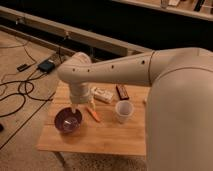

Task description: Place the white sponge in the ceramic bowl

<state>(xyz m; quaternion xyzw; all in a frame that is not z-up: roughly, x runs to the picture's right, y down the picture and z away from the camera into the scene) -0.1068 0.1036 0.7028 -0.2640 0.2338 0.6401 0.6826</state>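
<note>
Single cream-white, smooth-shelled robot arm enters from the right. Its broad rounded upper segment fills the right foreground, close to the camera. A long tapered forearm runs leftward from it, near level, with small dark dots along the shell. The forearm ends in a bulbous rounded joint, where the arm turns straight down. A short ribbed wrist column drops vertically below that joint. The pale gripper hangs at the foot of the column, pointing down, left of centre in the view, largely hidden by the wrist above it.
</note>
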